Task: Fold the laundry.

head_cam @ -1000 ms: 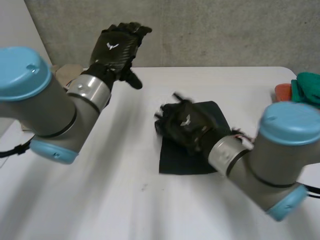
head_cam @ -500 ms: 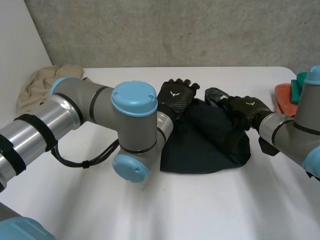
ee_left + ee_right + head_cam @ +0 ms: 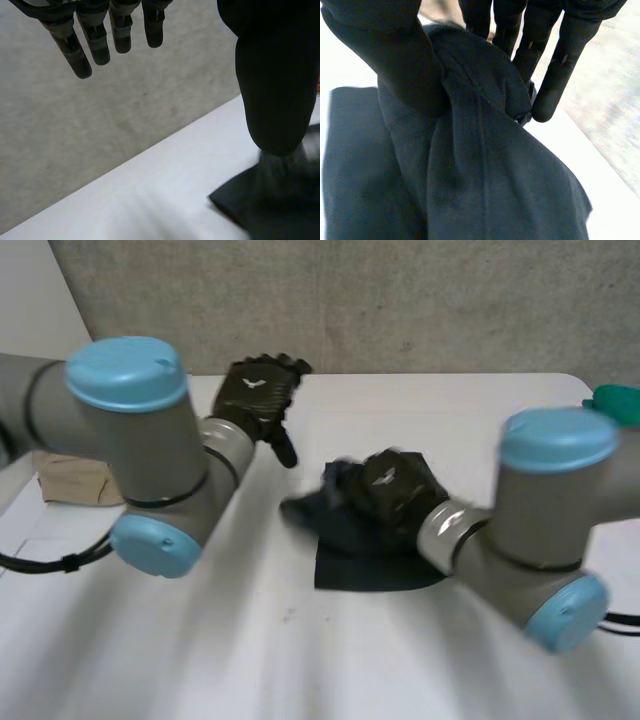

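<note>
Nearest the camera in the head view, bare white desk lay in front of both arms. Mid-desk sat the dark cloth, its near portion flat, its far portion bunched up under the right hand. From the head view alone that grasp could not be judged. The right wrist view settled it: the right hand had its thumb pressed into a raised fold of the cloth with the fingers coming down on the fold's other side, so the fabric was pinched between them. The flat lower layer showed beside the fold. Farther back, the left hand was raised above the desk, apart from the cloth. The left wrist view showed its fingers straight and spread, the thumb apart from them, holding nothing. Beyond the thumb, one corner of the cloth lay on the desk. A tan item lay at the desk's left edge and a green item at the far right. A grey wall stood behind.
</note>
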`<act>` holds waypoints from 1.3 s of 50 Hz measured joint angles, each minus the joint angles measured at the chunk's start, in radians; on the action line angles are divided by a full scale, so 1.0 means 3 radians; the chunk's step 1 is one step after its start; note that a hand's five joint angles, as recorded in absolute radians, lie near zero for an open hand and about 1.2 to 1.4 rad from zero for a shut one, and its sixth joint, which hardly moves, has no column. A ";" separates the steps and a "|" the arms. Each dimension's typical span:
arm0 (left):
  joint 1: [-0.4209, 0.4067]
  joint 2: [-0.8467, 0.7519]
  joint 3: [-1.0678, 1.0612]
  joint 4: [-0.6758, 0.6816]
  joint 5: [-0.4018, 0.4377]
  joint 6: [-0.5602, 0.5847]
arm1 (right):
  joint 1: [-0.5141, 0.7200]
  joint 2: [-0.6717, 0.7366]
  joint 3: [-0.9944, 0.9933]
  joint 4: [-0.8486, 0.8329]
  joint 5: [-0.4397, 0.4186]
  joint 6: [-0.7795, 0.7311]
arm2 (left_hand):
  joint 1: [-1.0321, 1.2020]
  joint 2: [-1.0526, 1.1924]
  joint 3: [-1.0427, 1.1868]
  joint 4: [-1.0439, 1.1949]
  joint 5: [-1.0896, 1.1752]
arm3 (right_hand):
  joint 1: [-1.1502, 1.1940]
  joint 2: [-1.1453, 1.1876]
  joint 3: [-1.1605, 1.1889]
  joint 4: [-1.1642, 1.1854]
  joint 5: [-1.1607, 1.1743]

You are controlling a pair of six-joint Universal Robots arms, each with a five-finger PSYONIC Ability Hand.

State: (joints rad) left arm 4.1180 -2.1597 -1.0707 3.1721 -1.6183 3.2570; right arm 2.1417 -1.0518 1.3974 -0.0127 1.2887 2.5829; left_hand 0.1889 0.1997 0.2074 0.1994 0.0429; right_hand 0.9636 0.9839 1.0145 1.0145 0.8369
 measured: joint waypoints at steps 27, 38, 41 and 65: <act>-0.0409 0.0165 0.0395 0.0239 0.0000 0.0012 | -0.0544 -0.0886 -0.0110 0.0400 0.0703 0.0977 | 0.0000 0.0000 0.0000 0.0000 0.0000 | -0.2498 -0.2660 -0.2692 -0.2705 -0.2658; -0.0522 0.0035 0.0496 0.0227 -0.0026 0.0013 | -0.0724 -0.0878 -0.0222 0.0595 0.0237 0.1035 | 0.0000 0.0000 0.0000 0.0000 0.0000 | -0.2472 -0.2592 -0.2695 -0.2700 -0.2660; -0.0508 0.0050 0.0488 0.0223 -0.0019 0.0011 | -0.0721 -0.0887 -0.0286 0.0588 0.0210 0.1038 | 0.0000 0.0000 0.0000 0.0000 0.0000 | -0.2472 -0.2592 -0.2696 -0.2706 -0.2659; -0.0400 -0.1424 0.1470 -0.0158 0.0098 0.0570 | -0.0730 0.0208 -0.0582 0.0608 0.0479 0.1799 | 0.0004 0.0001 0.0000 0.0001 0.0000 | -0.2472 -0.2592 -0.2696 -0.2706 -0.2659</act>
State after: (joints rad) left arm 3.9980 -2.5870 -0.6298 3.1248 -1.5889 3.4278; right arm 1.9228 -0.9893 1.2228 0.1698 1.4325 3.1225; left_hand 0.1902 0.1999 0.2074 0.1996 0.0429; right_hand 0.2220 0.2061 0.2056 0.2026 0.0391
